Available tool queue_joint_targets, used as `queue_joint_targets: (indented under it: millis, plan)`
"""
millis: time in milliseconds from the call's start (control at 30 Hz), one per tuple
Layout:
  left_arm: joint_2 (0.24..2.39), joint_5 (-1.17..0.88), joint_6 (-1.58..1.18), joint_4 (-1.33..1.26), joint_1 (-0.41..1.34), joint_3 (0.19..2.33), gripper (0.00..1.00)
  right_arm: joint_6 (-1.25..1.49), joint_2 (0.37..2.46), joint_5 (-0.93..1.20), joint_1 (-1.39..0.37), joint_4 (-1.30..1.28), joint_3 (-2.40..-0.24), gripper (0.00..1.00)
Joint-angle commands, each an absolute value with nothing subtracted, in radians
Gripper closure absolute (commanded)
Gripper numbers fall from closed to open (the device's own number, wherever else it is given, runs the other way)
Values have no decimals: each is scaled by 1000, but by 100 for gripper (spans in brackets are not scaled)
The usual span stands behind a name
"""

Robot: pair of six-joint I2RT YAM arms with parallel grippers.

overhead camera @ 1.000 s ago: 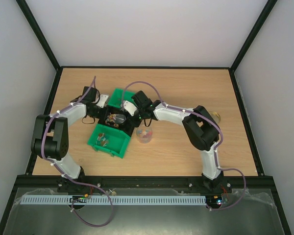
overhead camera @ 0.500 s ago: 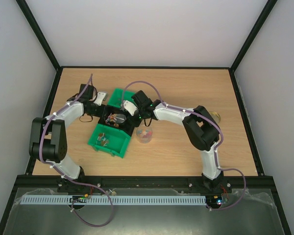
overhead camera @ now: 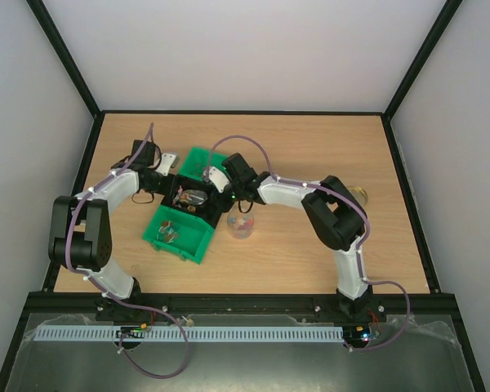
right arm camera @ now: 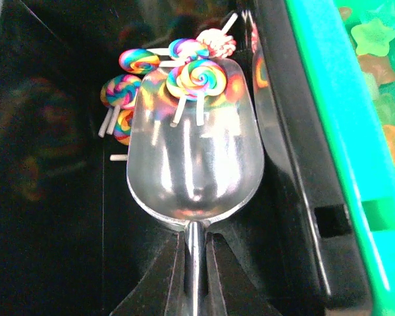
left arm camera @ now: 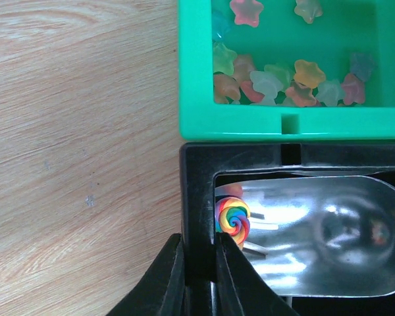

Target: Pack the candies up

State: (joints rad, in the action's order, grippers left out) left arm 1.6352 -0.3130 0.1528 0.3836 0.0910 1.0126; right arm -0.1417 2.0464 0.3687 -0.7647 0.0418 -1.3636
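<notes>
Overhead view: both my arms reach to a cluster of bins mid-left on the light wood desk (overhead camera: 327, 147).

My left pincer (left arm camera: 199, 247) is clamped shut on one wall of a small black plastic bin (left arm camera: 197, 164), w/ one finger inside the wall and one outside. My right pincer (right arm camera: 195, 240) is closed tight on the thin handle of a shiny silver metal scoop (right arm camera: 194, 164). The scoop lies inside that same black bin, bowl pointing away from my wrist.

The rainbow-swirl lollipop candies (right arm camera: 199, 76) are in the black bin. A few sit at the scoop's front lip, sticks trailing into the bowl. More lie loose on the bin floor, just left of and beyond the scoop. From my left wrist, one lollipop shows right beside my inner finger, at the scoop's edge.

A bright green plastic bin (left arm camera: 237, 125) sits against the black bin's far side. It holds pastel star-shaped candies (left arm camera: 309, 71), approx. a dozen in view, bunched along the wall nearest the black bin.

Overhead, a second green bin (overhead camera: 180, 247) sits on the black bin's near side, toward the arm bases, w/ a few small dark sweets (overhead camera: 170, 233) in it; too small to tell apart. A small clear round jar (overhead camera: 241, 226) w/ coloured bits inside stands on the desk just right of that bin, under my right forearm.
</notes>
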Motion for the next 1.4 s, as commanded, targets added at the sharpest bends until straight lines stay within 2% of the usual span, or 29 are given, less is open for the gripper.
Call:
queue_joint_targets:
  millis: [0,333,500,567,700,800,1000,1133,1367]
  plan:
    - [1655,-291,164,406,95,1010,98,-136,2016,377,-758,170,-1306,99]
    - [1658,-273,164,405,94,1028,98,-207,1960,263,-753,-38,-1299,99]
    - [1662,-273,166,404,94,1028,98,-170,1956,291,-755,36,-1275,99]
    - [1667,-274,164,404,95,1029,98,-145,2003,284,-770,53,-1320,99]
    - [1668,-274,164,405,95,1029,98,-144,2119,237,-796,-107,-1510,99]
    - [1665,-278,166,400,96,1022,98,-168,2123,224,-796,-128,-1508,99]
    - [1659,-296,163,391,97,1010,98,-164,2014,372,-794,173,-1275,99]
    - [1660,-290,165,391,97,1006,98,-98,1987,453,-767,341,-1202,99]
    - [1665,-283,167,393,95,1008,98,-27,1971,462,-752,504,-1143,99]
